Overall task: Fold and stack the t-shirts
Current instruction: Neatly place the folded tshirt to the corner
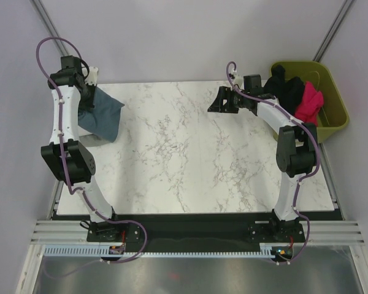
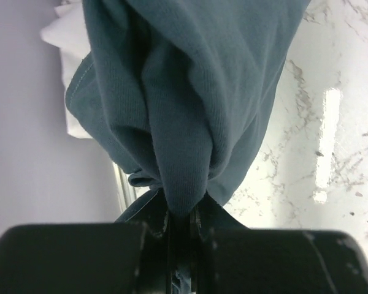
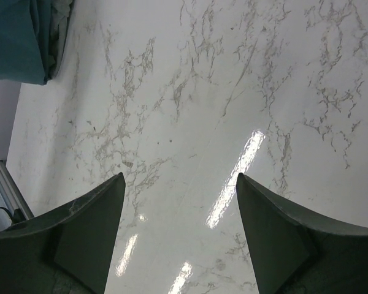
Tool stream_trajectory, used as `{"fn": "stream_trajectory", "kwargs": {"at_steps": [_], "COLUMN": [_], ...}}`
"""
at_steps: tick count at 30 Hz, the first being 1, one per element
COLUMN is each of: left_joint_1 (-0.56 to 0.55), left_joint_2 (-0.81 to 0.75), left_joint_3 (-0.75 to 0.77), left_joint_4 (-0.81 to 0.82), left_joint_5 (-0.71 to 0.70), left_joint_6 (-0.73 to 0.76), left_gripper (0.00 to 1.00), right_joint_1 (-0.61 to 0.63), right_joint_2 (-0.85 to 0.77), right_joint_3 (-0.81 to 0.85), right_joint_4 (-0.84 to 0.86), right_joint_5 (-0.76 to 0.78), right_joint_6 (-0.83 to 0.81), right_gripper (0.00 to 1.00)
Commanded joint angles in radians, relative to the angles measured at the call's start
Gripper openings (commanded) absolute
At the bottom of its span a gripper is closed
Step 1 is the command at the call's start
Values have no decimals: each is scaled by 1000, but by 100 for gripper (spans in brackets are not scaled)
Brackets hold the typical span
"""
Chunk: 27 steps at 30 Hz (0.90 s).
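Two arms are reaching over the marble table [image 1: 190,153] in the top view. The left gripper [image 1: 88,78] is holding the blue-grey t-shirt [image 1: 104,113] bunched at the far-left corner, and the black t-shirt [image 1: 288,86] and magenta t-shirt [image 1: 310,104] are lying in the olive bin [image 1: 334,76]. In the left wrist view, the jaws are pressing together on a fold of the blue-grey t-shirt. In the right wrist view, the right gripper [image 3: 179,180] is hovering over the marble, its fingers spread and gripping nothing.
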Motion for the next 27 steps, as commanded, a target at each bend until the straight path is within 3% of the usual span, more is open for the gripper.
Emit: {"fn": "stream_trajectory", "kwargs": {"at_steps": [1, 8, 20, 27], "left_joint_1": [16, 21, 20, 20], "left_joint_2": [-47, 6, 278, 287], "left_joint_3": [76, 104, 236, 205], "left_joint_4": [61, 115, 239, 290], "left_joint_5": [-46, -141, -376, -487], "left_joint_6": [36, 40, 109, 124], "left_gripper": [2, 2, 4, 4], "right_joint_1": [0, 0, 0, 0], "right_joint_2": [-49, -62, -68, -75], "right_joint_3": [-7, -22, -40, -51], "right_joint_4": [54, 64, 66, 69], "right_joint_5": [-34, -32, -34, -28], "right_joint_6": [20, 25, 23, 11], "right_gripper": [81, 81, 81, 81]}}
